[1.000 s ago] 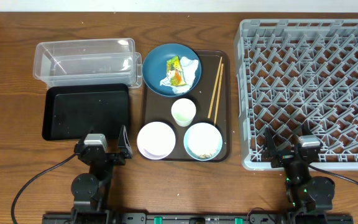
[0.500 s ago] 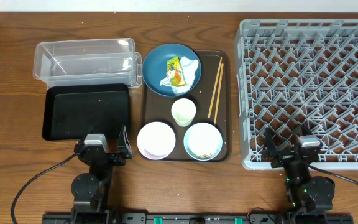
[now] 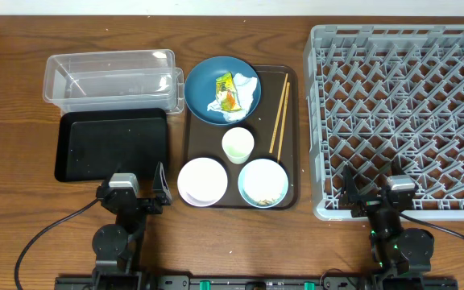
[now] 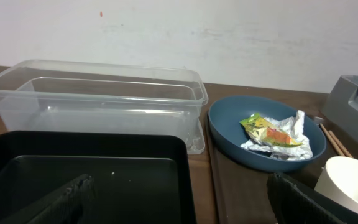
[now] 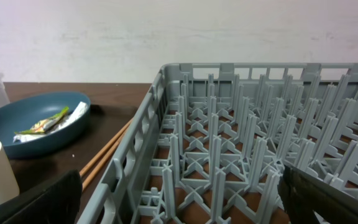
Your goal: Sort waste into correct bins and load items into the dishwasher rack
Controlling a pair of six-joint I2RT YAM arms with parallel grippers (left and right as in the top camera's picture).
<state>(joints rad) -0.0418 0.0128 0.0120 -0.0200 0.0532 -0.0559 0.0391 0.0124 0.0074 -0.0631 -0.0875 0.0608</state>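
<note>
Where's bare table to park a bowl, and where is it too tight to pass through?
Bare tabletop lies left of the clear tub and black bin, and along the near edge in front of the serving tray. That tray is crowded: plate, cup, white bowl, pale blue bowl, chopsticks. A narrow strip separates it from the rack.

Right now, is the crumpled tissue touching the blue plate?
Touching. The left wrist view shows the tissue lying right inside the blue plate, resting on its surface.
</note>
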